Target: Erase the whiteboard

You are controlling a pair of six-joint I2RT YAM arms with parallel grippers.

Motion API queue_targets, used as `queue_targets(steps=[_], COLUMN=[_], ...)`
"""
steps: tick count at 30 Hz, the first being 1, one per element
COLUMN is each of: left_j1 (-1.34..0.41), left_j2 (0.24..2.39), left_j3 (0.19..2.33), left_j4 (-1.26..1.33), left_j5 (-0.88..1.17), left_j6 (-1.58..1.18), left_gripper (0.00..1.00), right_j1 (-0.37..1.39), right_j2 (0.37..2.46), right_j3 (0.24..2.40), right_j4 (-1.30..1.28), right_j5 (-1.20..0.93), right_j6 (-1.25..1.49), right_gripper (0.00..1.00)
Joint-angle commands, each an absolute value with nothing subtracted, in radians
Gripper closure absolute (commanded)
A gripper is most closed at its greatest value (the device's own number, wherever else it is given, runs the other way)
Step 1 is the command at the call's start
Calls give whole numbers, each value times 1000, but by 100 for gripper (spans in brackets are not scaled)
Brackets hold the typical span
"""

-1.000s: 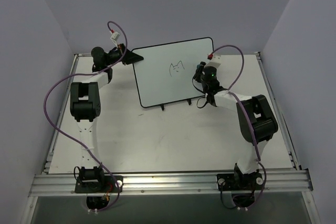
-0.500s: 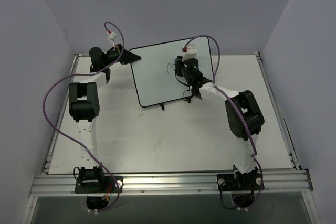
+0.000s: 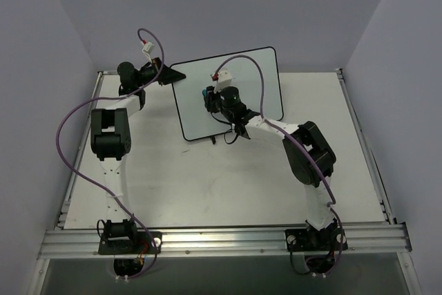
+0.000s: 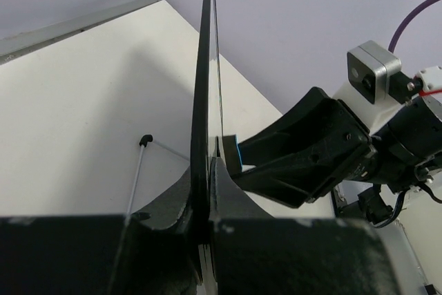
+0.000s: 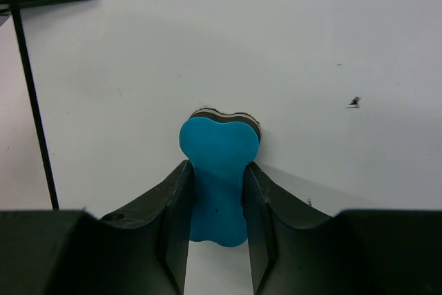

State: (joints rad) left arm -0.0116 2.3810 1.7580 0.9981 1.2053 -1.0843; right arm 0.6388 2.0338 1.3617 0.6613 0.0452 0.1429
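Seen edge-on from the left wrist, the whiteboard (image 4: 204,67) hides its face; overhead, the right gripper (image 3: 209,94) covers its middle.

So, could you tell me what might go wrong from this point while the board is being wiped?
The left claw pinches only one edge of the large glossy white black-framed whiteboard, so pressure from the right claw and its blue bone-shaped eraser might pivot or slip it. A small black speck right of the eraser could be missed.
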Motion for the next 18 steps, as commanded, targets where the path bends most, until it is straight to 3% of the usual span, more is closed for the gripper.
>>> queue_targets(steps=[1,11,18], left_j1=[-43,-41,-41], left_j2=[2344,2342,2342], left_j3=[1789,1787,1787], left_j4=[1221,1223,1223], left_j5=[1393,1393,1397], left_j6=[-922,-923,-923], left_gripper=[98,98,98], right_j1=[494,266,284], right_j2=[2066,1964,1968], right_j3=[1356,1227,1295], right_j4=[558,592,597], right_j5=[195,216,88], right_j6=[167,288,261], right_gripper=[100,100,100])
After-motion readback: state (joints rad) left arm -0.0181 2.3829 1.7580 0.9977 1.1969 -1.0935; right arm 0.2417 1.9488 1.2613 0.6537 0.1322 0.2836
